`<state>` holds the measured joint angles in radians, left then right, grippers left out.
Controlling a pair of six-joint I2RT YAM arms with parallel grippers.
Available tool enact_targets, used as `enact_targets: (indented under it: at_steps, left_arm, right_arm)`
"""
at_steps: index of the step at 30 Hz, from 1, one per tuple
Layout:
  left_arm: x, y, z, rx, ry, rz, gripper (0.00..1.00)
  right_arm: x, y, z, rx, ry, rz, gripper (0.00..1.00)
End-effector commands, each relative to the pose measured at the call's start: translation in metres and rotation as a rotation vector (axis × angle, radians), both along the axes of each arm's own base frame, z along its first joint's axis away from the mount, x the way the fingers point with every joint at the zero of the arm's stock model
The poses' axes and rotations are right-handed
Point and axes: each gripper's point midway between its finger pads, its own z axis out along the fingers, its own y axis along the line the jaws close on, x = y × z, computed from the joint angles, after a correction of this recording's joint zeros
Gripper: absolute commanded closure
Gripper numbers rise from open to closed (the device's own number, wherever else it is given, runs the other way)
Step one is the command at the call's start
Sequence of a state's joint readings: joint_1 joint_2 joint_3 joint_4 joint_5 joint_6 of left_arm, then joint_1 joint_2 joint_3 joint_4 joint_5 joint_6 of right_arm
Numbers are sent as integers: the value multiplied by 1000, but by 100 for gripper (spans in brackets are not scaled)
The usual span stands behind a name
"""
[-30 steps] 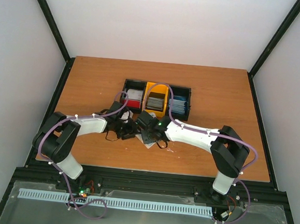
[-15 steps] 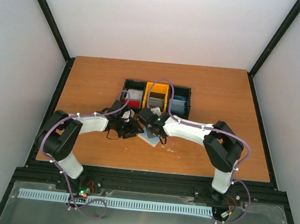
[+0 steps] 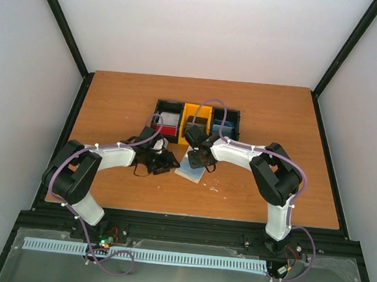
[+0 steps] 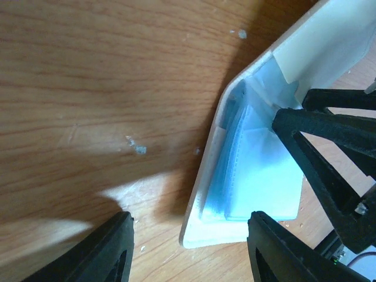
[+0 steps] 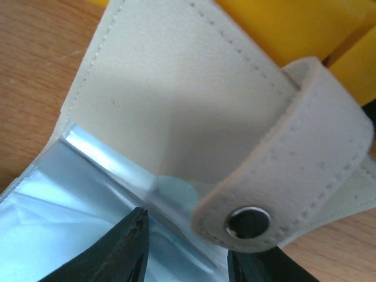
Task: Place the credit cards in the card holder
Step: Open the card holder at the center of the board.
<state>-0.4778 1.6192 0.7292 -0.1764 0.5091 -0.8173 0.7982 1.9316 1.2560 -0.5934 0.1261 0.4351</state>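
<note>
While the holder lies open on the table just near of the bin, both grippers crowd its edges. The left gripper is spread wide. One finger sits over bare wood, and the other overlaps the holder's near edge, so the holder's rounded corner falls between them. Bare wood runs on from that corner to the holder's left, marked only by a few pale specks.

The right gripper reaches in from the other side. Its fingers are apart over the clear sleeve, close under the snap tab, but I cannot tell whether they are pinching anything. The beige flap rises ahead of them, with the bin's yellow wall right behind it, so there is little room on that side.

The cards are stacked in the bin: silver-and-red in the left compartment, dark grey in the middle and blue in the right. Open tabletop lies to the right of the holder and beyond the bin.
</note>
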Motion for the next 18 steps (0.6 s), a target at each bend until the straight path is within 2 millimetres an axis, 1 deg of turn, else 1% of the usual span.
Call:
enact_targets:
  at_steps: [1,4,6,8,12,15,17,18]
  left_arm:
    - [-25,38,-33,188,80,36,44]
    - [-24,44,-27,203,51,61,42]
    - [-24,48,-24,217,41,81,41]
    - [-26,51,-22,223,35,98,40]
    - [-34,55,-19,206,41,122,39]
    - [-46,54,-14,159,58,131,39]
    - [-55,49,-7,99,58,129,38]
    - [-58,47,-2,61,48,128,36]
  right_arm:
    - [-35,5,-12,61,182,-34,60]
    - [-60,1,-16,109,288,-131,58]
    - [-70,0,-16,133,327,-186,57]
    - [-74,0,-13,164,344,-251,57]
    - [-76,3,-5,230,359,-365,56]
    - [-81,1,-8,268,384,-488,55]
    - [-88,0,-12,286,398,-551,55]
    - [-91,0,-14,296,409,-587,55]
